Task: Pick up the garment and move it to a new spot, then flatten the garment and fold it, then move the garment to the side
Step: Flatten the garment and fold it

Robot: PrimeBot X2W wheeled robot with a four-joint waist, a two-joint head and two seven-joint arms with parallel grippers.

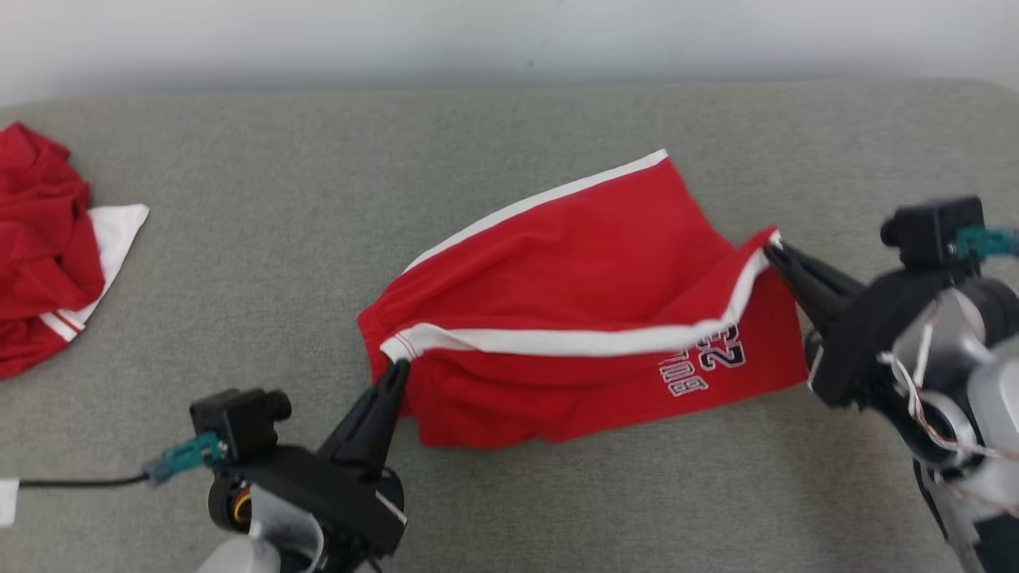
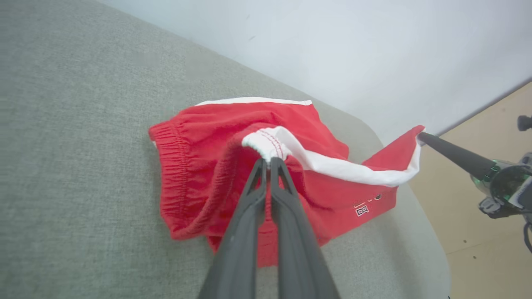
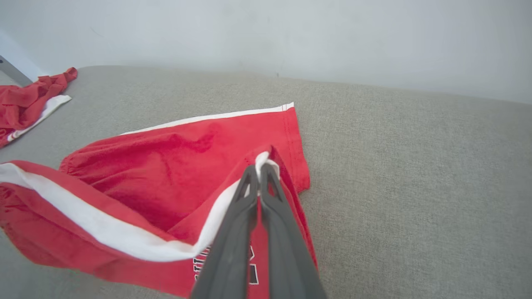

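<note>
Mid-fold on the grey surface (image 1: 557, 509), left gripper (image 1: 396, 370) clamped on the waistband end and right gripper (image 1: 772, 251) on the hem end of the raised white stripe (image 1: 557, 341) on the red shorts (image 1: 573, 270); next, probably an even carry across.

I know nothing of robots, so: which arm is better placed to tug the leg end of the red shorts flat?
Probably the right. The right gripper is shut on the hem corner of the red shorts, beside the lettering. The left gripper pinches the waistband end.
</note>
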